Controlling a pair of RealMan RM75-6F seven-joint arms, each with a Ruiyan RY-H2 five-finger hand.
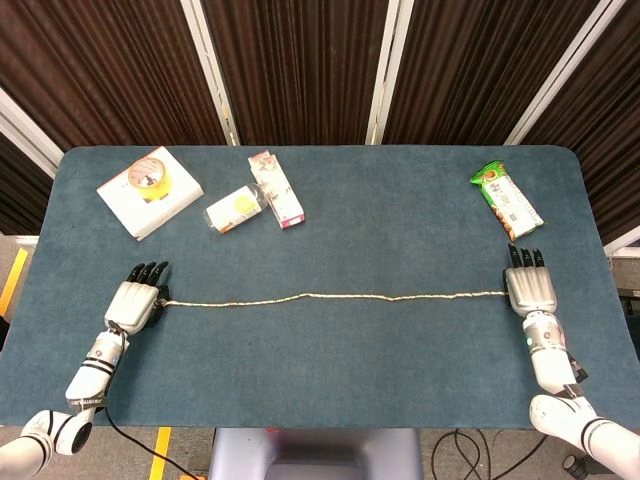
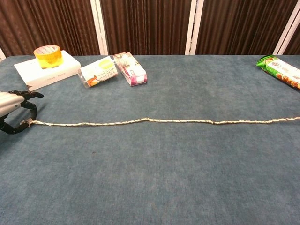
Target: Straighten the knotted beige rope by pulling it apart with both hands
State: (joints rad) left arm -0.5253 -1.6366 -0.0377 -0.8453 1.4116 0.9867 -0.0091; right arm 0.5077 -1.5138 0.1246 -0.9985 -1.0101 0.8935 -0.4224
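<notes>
Obstacles sit only on the far side of the rope [image 1: 330, 297].
Rope runs across the table [image 1: 400, 220] between left hand [image 1: 132, 305] and right hand [image 1: 529, 288], both holding its ends. Beyond the rope toward the left end: white box [image 1: 150, 195] with a yellow tape roll [image 1: 149, 177] on top, a clear packet [image 1: 233, 209] and a pink carton [image 1: 276, 189] touching it. Beyond the right end: green snack pack [image 1: 506, 199], near the right hand. The near side of the rope is open cloth.
</notes>
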